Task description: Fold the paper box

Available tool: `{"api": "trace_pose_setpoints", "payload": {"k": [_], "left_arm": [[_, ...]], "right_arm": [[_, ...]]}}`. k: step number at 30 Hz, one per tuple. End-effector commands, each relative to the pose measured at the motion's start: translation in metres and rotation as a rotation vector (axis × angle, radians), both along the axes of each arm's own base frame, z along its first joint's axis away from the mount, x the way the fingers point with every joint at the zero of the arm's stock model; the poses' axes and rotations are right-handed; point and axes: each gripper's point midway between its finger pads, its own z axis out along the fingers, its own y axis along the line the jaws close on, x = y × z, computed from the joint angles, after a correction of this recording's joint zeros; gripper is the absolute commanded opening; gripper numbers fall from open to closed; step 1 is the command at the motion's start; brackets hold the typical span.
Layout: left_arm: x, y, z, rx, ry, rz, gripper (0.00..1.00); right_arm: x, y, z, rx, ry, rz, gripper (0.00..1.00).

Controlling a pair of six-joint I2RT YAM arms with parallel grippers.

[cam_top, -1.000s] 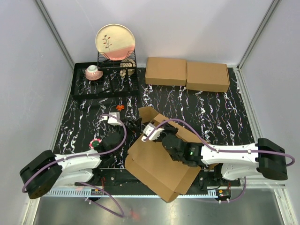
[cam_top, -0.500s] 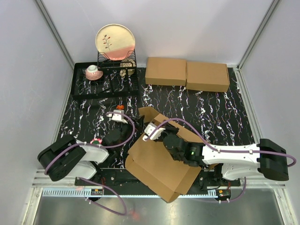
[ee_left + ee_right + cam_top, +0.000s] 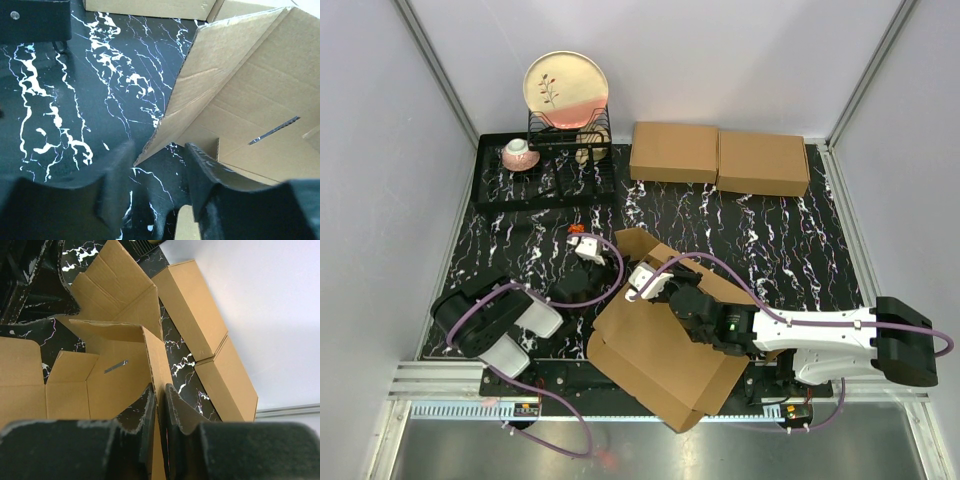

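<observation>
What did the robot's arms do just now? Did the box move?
The left gripper moved right, toward the paper box, and its jaws narrowed. A flap corner now sits between them, not yet pinched. The right gripper stayed clamped on a box wall. The box itself and the two flat boxes at the back did not move.

The paper box (image 3: 655, 345) is formed of matt brown corrugated cardboard, with rough fluted edges exposed. The counter (image 3: 770, 230) beneath it is surfaced in a smooth, black, white-veined marble finish. Behind the box, a glazed plate (image 3: 566, 88) is held in a black wire rack (image 3: 570, 130).
</observation>
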Motion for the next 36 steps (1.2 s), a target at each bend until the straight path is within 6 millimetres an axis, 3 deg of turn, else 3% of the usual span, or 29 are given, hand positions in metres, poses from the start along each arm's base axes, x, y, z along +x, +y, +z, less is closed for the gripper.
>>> {"api": "trace_pose_setpoints", "payload": {"k": [1, 16, 25, 31, 32, 33, 35, 36], "left_arm": [[0.010, -0.014, 0.081, -0.204, -0.239, -0.035, 0.44], [-0.024, -0.011, 0.106, -0.220, -0.284, -0.085, 0.00], [-0.034, -0.013, 0.112, -0.247, -0.293, -0.108, 0.00], [-0.040, -0.005, 0.106, -0.241, -0.283, -0.078, 0.00], [-0.039, -0.004, 0.105, -0.239, -0.278, -0.071, 0.03], [-0.037, -0.003, 0.104, -0.236, -0.274, -0.062, 0.20], [-0.034, -0.003, 0.104, -0.221, -0.279, -0.051, 0.28], [-0.033, -0.004, 0.104, -0.218, -0.282, -0.051, 0.40]], "right_arm": [[-0.003, -0.002, -0.021, -0.019, 0.049, 0.002, 0.17], [0.004, -0.006, -0.028, -0.023, 0.063, -0.033, 0.17], [0.006, -0.004, -0.033, -0.029, 0.074, -0.035, 0.17], [0.008, -0.005, -0.033, -0.045, 0.066, -0.050, 0.16], [0.008, -0.005, -0.034, -0.054, 0.065, -0.054, 0.15], [0.009, -0.005, -0.035, -0.058, 0.065, -0.055, 0.15], [0.009, -0.004, -0.035, -0.067, 0.060, -0.053, 0.15], [0.009, -0.005, -0.035, -0.069, 0.060, -0.053, 0.15]]}}
